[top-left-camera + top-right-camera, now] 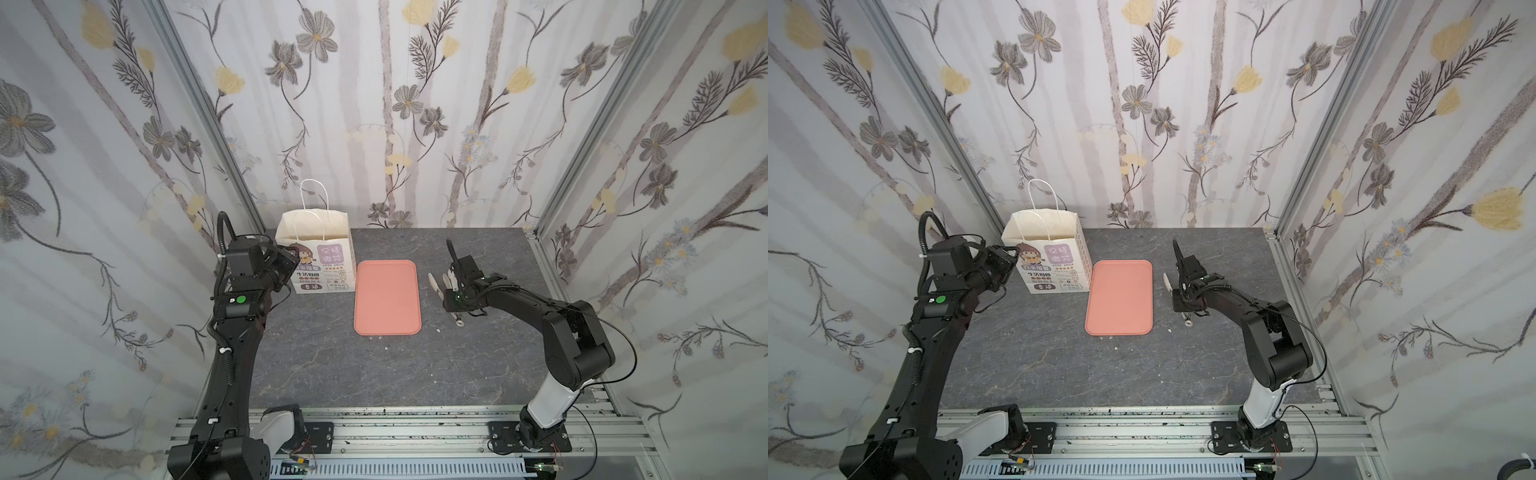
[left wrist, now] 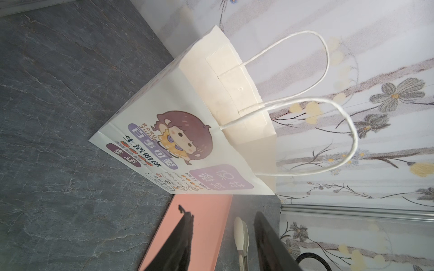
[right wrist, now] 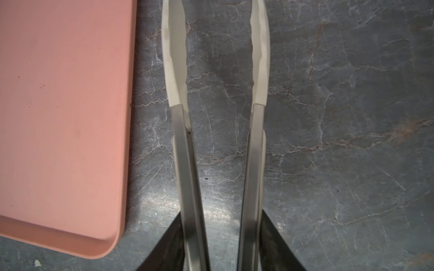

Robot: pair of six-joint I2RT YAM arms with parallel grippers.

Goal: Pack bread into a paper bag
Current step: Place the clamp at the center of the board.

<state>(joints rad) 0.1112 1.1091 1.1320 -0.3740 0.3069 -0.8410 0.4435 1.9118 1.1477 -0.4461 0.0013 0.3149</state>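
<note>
The white paper bag stands upright and open-mouthed at the back left of the table, handles up. No bread shows in any view, and the bag's bottom is hidden. My left gripper hangs just in front of the bag's left corner, open with nothing between its fingers. My right gripper is shut on the two arms of metal tongs, which hang low to the right of the tray with their white tips apart and nothing in them.
A pink tray lies bare in the middle of the dark stone table, between the bag and the tongs. A few crumbs lie near its front edge. Flowered walls close in three sides; a metal rail runs along the front.
</note>
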